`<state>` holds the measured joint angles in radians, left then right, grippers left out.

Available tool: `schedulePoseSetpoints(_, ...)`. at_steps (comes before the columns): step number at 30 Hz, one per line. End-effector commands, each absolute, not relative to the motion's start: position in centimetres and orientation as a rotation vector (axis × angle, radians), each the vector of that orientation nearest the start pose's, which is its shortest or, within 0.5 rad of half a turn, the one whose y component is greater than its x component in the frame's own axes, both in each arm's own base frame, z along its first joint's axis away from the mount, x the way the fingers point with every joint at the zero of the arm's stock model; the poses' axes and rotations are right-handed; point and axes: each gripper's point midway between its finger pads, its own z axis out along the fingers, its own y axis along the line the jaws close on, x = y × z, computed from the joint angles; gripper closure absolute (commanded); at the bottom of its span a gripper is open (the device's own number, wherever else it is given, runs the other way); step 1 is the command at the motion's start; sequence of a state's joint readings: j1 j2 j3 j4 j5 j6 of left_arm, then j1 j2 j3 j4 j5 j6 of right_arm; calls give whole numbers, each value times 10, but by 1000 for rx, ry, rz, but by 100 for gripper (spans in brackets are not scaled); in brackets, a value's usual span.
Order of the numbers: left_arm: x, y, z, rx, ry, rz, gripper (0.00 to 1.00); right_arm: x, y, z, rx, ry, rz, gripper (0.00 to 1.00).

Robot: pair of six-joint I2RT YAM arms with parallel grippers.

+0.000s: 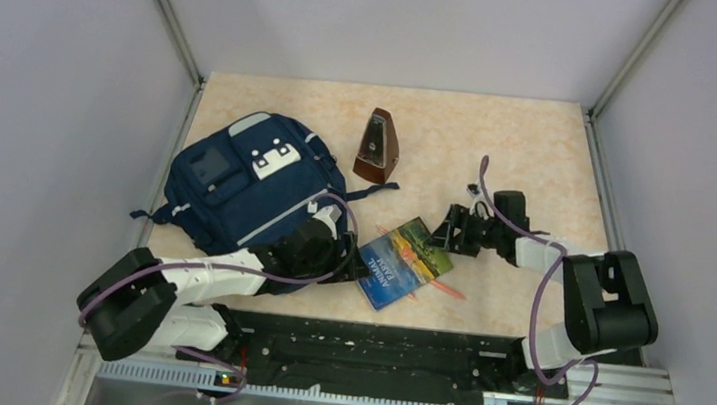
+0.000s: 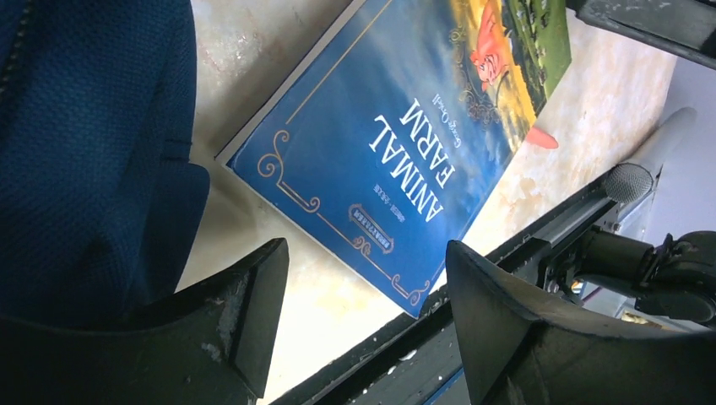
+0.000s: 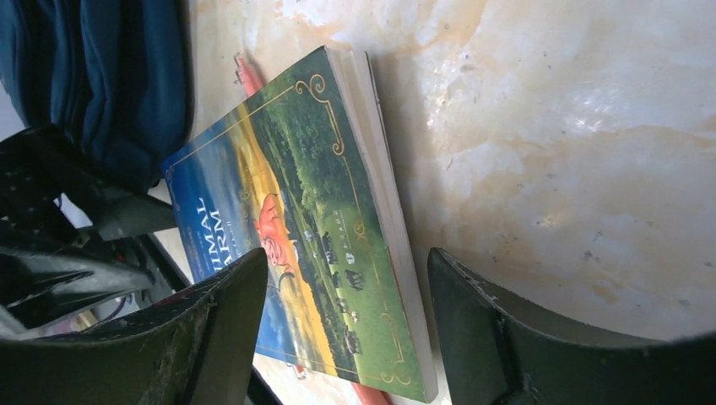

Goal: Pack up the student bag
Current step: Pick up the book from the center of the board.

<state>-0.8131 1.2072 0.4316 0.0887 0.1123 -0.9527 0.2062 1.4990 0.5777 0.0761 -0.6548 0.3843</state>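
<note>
**On the pale marbled table: two spread hands flanking a paperback**

At the left of the table [image 1: 502, 137], the large navy blue fabric backpack [image 1: 241, 185] is lying flat, its pale-trimmed front pockets facing up. Just to its right, a blue-and-green "Animal Farm" paperback book [image 1: 404, 263] is lying face up, with a thin orange pen [image 1: 446, 288] poking out from under it. The left hand [image 2: 363, 278] is hovering at the backpack's near right edge, beside the book's near corner; its fingers are standing spread and gripping nothing. The right hand [image 3: 346, 287] is reaching toward the book's far right edge, its fingers likewise standing apart and empty. A brown wooden pyramid-shaped metronome [image 1: 377, 147] is standing upright farther back, near the backpack's right side.
</note>
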Motion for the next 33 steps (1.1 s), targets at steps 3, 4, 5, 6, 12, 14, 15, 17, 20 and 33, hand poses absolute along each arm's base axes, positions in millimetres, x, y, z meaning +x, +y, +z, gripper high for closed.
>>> schedulePoseSetpoints(3,182,-287,49,-160,2488,-1102,33,272,188,46,-145,2433,1156,35)
schedulePoseSetpoints(4,181,-288,46,-173,2493,-1111,36,272,190,47,-148,2428,1174,36)
schedulePoseSetpoints(5,181,-289,45,-181,2487,-1124,38,271,191,50,-155,2419,1189,37)
schedulePoseSetpoints(6,182,-290,44,-189,2481,-1131,41,270,192,52,-161,2414,1201,37)
schedulePoseSetpoints(12,185,-292,33,-190,2505,-1100,54,265,202,62,-185,2386,1316,49)
schedulePoseSetpoints(14,185,-293,30,-192,2516,-1099,61,264,204,67,-189,2370,1352,59)
schedulePoseSetpoints(15,185,-293,28,-194,2519,-1096,62,263,206,70,-191,2361,1372,63)
schedulePoseSetpoints(17,185,-292,25,-200,2529,-1079,66,261,209,79,-193,2340,1411,73)
schedulePoseSetpoints(20,185,-288,23,-209,2534,-1051,69,260,211,92,-214,2302,1443,84)
schedulePoseSetpoints(33,190,-278,29,-170,2471,-1007,100,228,239,108,-427,2281,1614,79)
